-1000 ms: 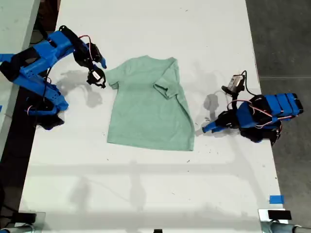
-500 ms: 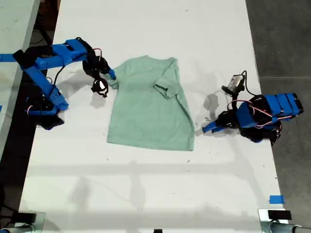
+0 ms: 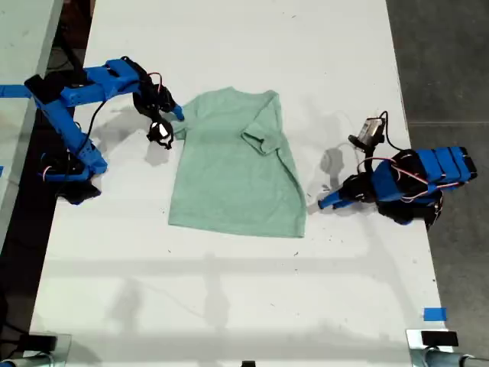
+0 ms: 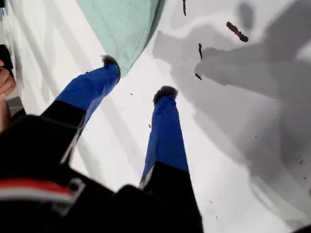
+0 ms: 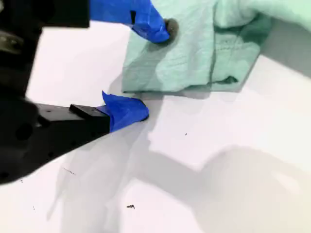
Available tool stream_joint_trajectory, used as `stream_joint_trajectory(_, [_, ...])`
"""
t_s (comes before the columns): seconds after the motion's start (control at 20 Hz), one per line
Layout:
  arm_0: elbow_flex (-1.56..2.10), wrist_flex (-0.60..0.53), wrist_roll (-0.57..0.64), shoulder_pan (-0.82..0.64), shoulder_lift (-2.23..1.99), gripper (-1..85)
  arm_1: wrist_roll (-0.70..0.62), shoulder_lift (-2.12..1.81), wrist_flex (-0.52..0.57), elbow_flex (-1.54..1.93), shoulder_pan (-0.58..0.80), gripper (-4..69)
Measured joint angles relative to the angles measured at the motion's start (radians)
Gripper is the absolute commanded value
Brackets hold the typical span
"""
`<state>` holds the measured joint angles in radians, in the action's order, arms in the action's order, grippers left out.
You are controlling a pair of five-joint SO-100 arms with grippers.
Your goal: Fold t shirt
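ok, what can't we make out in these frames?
- Shirt, first wrist view: only one corner shows; the frame edge cuts off the rest.
- My second tool, exterior view: the fingers are too small and partly hidden by its wrist, so contact with the sleeve is unclear.
- Dark specks on the table, first wrist view: too small to identify.
- Fabric beneath the folded sleeve, exterior view: covered.

Exterior view overhead, straight down on whole desk (image 3: pixel 229 290); both wrist views ride close, facing down along fingers; all share the t shirt (image 3: pixel 233 164) edges.
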<state>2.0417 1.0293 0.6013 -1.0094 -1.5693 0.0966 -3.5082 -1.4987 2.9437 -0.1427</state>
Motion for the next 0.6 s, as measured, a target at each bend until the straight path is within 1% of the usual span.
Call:
stream_joint_trajectory(0.05, [0.0,0.0,-0.003,0.0,0.003,-0.1,0.0,0.0,0.0,0.0,0.0,18.3])
stream_joint_trajectory(0.35, [-0.021,0.003,-0.051,0.003,0.055,-0.1,0.0,0.0,0.0,0.0,0.0,18.3])
stream_joint_trajectory(0.45, [-0.075,0.069,-0.074,0.018,0.018,-0.1,0.0,0.0,0.0,0.0,0.0,18.3])
stream_joint_trajectory(0.6, [-0.238,0.252,-0.118,0.087,0.017,-0.1,0.0,0.0,0.0,0.0,0.0,18.3])
